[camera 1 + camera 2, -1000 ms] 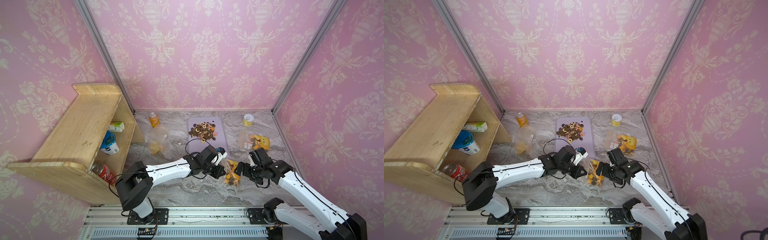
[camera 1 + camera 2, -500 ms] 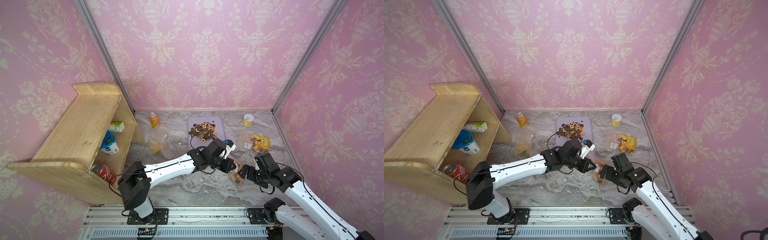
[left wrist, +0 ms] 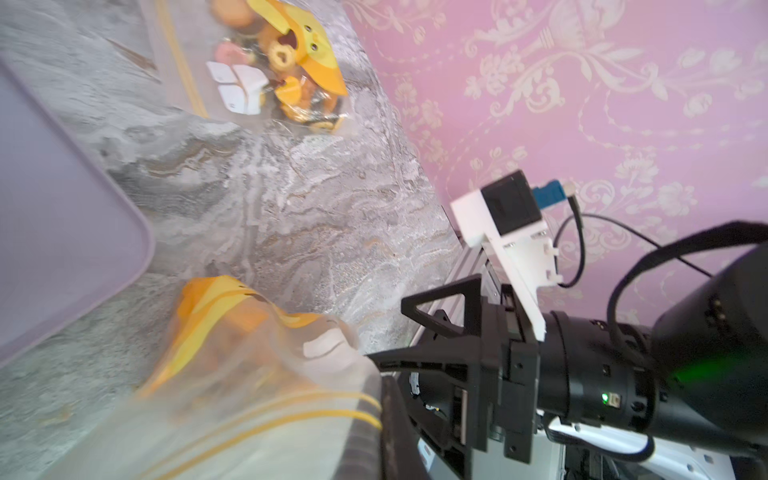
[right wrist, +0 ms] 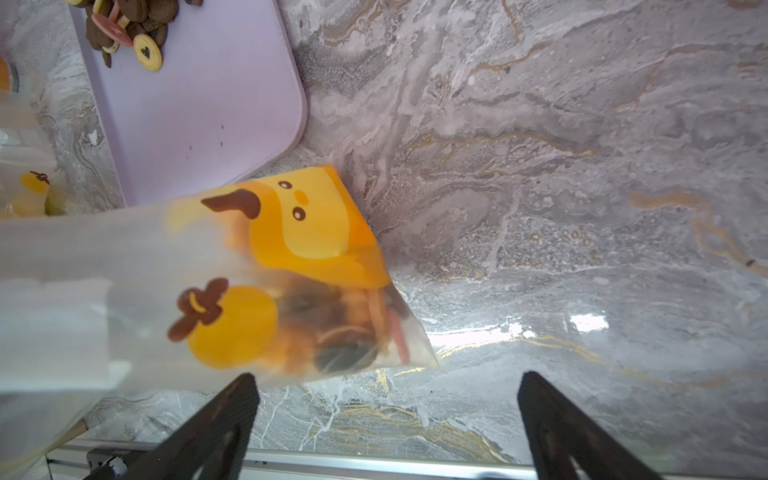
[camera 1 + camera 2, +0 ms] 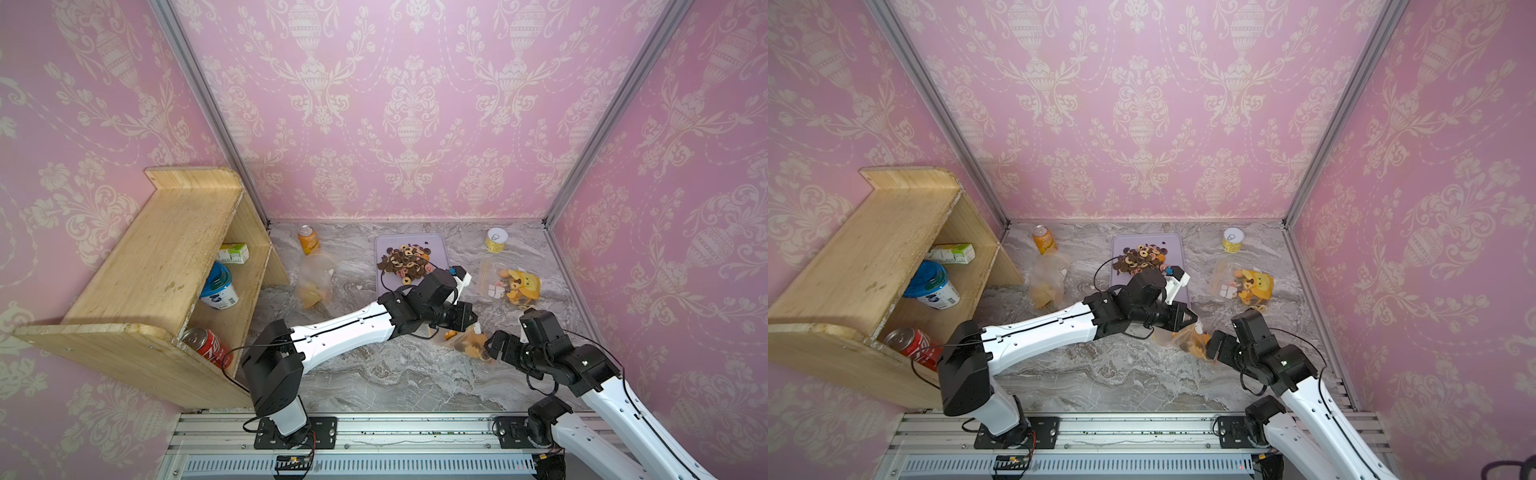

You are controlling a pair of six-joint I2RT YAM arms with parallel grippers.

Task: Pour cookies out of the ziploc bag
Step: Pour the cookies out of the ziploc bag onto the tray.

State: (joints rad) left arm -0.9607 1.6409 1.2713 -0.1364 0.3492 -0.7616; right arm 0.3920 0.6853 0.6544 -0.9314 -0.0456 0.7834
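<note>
Grey marbled worktop, one. At its back centre lies one lavender rectangular plastic tray, with one heap of small round cookies in dark brown, tan and pink on its far half.

Clear ziploc bags, three:
- The held bag, printed with an orange cartoon face, hangs corner-down just off the tray's near corner. The left fingers are closed tight on the plastic near its zip end. The bagged cookies sit bunched in its lowest corner. The right fingers are spread wide just beside that corner and grip nothing.
- The second bag lies flat to the right of the tray.
- The third bag lies to the left of it.

Cans standing on the worktop, two: one orange can and one yellow can.

Pale wooden shelf, one, at the left. It holds one green-and-white carton, one blue-lidded white tub and one red can.
</note>
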